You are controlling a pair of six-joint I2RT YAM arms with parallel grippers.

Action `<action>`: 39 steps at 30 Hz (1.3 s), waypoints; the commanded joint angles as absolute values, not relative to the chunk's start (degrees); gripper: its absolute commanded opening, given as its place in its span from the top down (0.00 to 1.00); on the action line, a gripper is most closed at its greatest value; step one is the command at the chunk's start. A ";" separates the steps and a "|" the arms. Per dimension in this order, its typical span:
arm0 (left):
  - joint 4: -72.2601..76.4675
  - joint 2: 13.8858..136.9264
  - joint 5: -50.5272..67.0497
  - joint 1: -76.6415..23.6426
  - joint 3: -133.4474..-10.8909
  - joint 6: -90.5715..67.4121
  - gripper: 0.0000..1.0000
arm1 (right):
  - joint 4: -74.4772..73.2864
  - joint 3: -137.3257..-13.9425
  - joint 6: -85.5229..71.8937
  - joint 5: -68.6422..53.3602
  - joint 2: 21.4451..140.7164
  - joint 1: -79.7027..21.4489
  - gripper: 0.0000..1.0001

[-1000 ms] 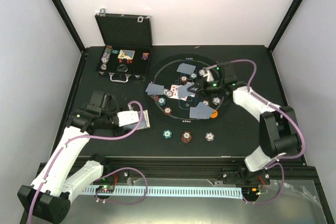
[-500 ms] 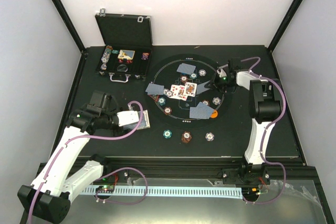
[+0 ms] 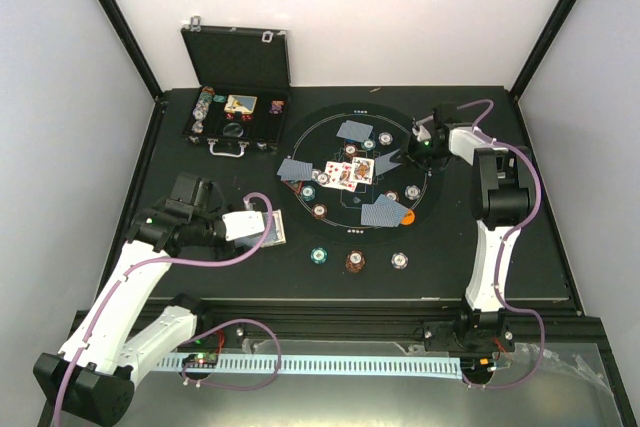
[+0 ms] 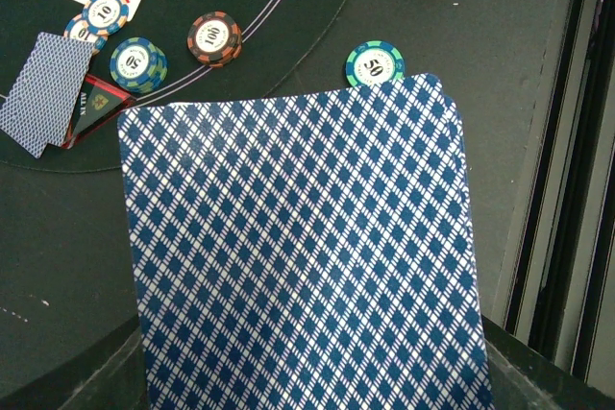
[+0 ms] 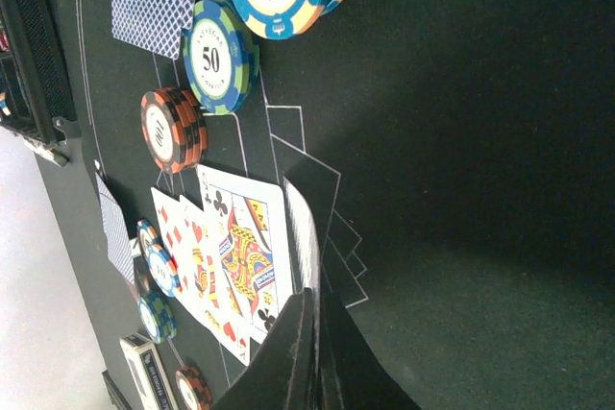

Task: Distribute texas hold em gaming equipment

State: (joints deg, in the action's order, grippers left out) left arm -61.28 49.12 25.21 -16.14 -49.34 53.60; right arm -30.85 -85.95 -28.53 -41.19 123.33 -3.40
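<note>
Black case [image 3: 237, 59], chips [image 3: 204, 105] inside; cards [image 3: 349, 173] outside

Poker cards and chips, spread on the black bench.
A fan of face-up cards [image 3: 347, 173] lies at the middle, with blue-backed cards [image 3: 352, 130] face down around it. Nearer, a teal chip [image 3: 319, 255], a red-brown stack [image 3: 355, 261] and a white chip [image 3: 400, 260] sit in a row. The deck [image 4: 298, 247] is clamped back-up in the left fingers [image 4: 538, 376], and one card [image 5: 301, 228] stands edge-on in the right fingers [image 5: 279, 362].
</note>
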 commanded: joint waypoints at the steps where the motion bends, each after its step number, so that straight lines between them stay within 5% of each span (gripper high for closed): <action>1: -62.37 48.54 25.03 -16.26 -50.56 54.06 0.65 | -31.76 -87.37 -27.88 -42.47 122.95 -3.15 0.96; 30: -62.48 48.52 25.05 -16.27 -50.66 54.15 0.65 | -28.45 -87.19 -29.23 -46.12 125.51 -3.82 0.97; 39: -62.61 48.61 25.37 -16.26 -50.97 54.16 0.65 | -37.47 -90.70 -25.74 -32.05 124.44 -4.55 0.58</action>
State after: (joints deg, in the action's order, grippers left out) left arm -61.71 49.10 25.19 -16.14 -49.34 53.58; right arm -32.56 -88.23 -27.46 -40.25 126.23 -4.10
